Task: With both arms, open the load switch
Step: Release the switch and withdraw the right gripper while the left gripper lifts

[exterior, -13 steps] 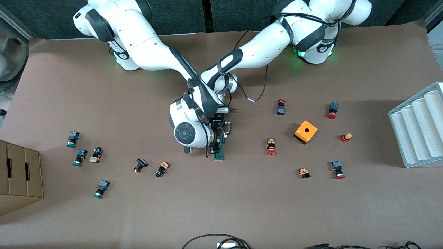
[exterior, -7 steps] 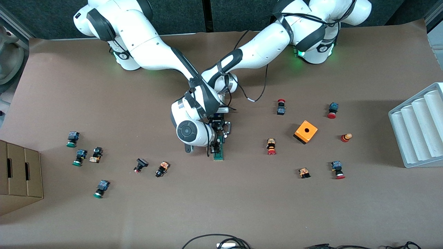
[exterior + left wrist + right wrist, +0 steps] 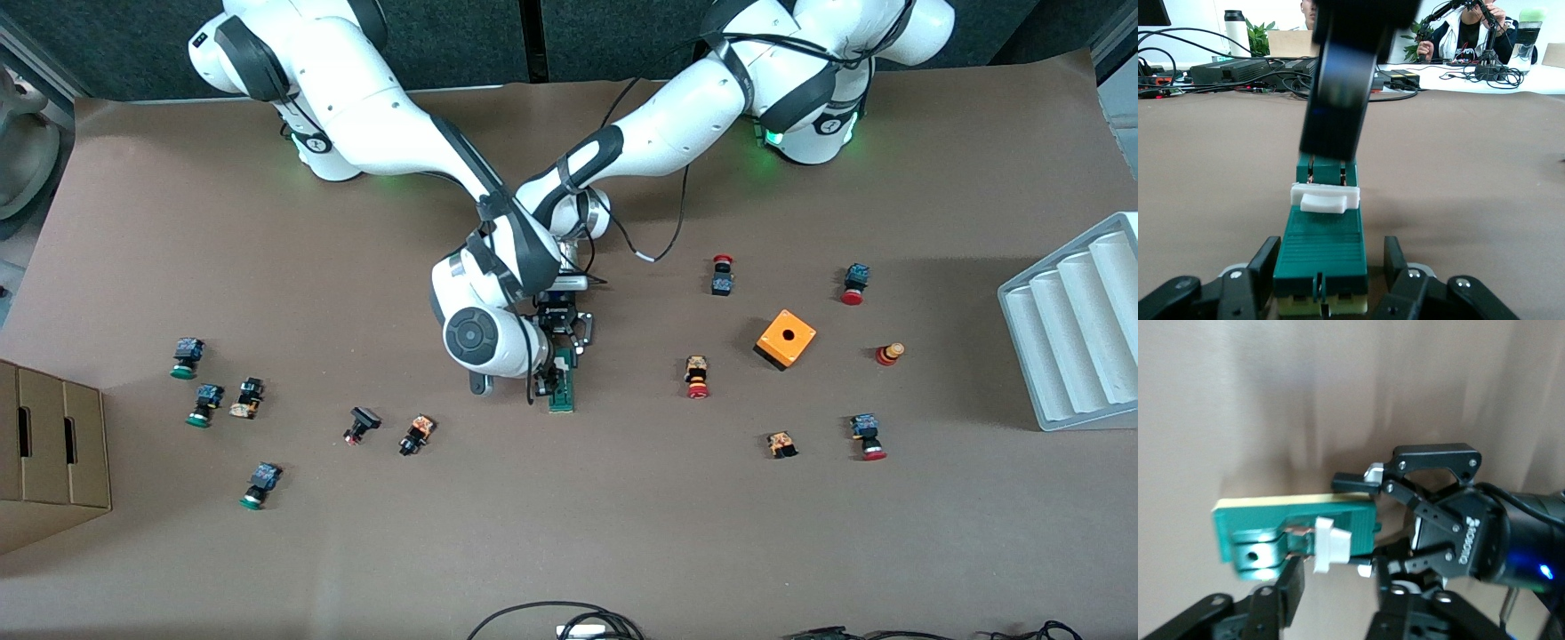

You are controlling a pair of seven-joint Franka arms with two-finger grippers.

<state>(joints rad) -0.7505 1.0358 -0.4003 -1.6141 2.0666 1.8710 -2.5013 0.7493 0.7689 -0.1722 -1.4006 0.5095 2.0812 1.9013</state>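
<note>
The dark-green load switch (image 3: 562,391) lies flat on the brown table near its middle. My left gripper (image 3: 564,348) is shut on one end of it; in the left wrist view the switch (image 3: 1325,247) sits between the black fingers (image 3: 1265,267), its white piece (image 3: 1325,199) farther along. My right gripper (image 3: 544,384) hangs at the switch's other end. In the right wrist view its jaws (image 3: 1338,580) stand open below the white piece (image 3: 1328,543), with bare table between them. That view also shows the switch (image 3: 1271,517) and the left gripper (image 3: 1361,527) clamping it.
An orange cube with a hole (image 3: 785,338) lies toward the left arm's end among red-capped push buttons (image 3: 697,377). Green-capped buttons (image 3: 204,404) lie toward the right arm's end, by a cardboard box (image 3: 53,444). A white ridged tray (image 3: 1076,329) stands at the left arm's end.
The right arm's wrist has shifted slightly toward its own end of the table. The load switch and the left gripper have not moved.
</note>
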